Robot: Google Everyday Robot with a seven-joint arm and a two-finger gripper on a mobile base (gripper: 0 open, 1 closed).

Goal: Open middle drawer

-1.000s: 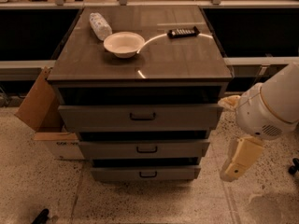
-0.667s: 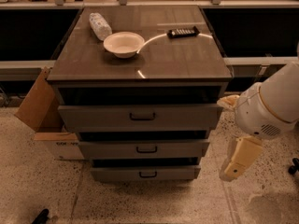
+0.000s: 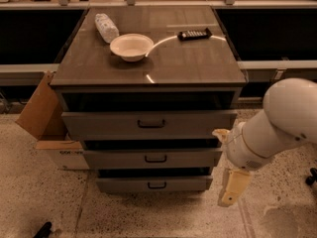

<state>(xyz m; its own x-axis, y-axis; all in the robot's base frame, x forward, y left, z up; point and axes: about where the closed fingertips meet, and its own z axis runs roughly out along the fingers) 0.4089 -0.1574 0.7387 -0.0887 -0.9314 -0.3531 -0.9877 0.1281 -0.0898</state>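
Note:
The middle drawer [image 3: 188, 158] is the second of three grey drawers in the cabinet, a wide low front with a small dark bar handle [image 3: 155, 158] at its centre. Its front looks pushed in. The taller top drawer [image 3: 99, 125] is above it and the narrower bottom drawer [image 3: 119, 185] below it. My gripper [image 3: 232, 186] hangs at the end of the white arm [image 3: 282, 120], to the right of the cabinet at about bottom-drawer height. It is apart from every handle and holds nothing.
On the cabinet top [image 3: 198, 63] are a white bowl [image 3: 131, 46], a lying plastic bottle [image 3: 106, 27] and a black-wrapped snack bar. An open cardboard box [image 3: 42, 115] stands against the cabinet's left side. The floor is speckled stone.
My arm and gripper have shifted left and a little down, closer to the cabinet's right side. The drawers have not moved.

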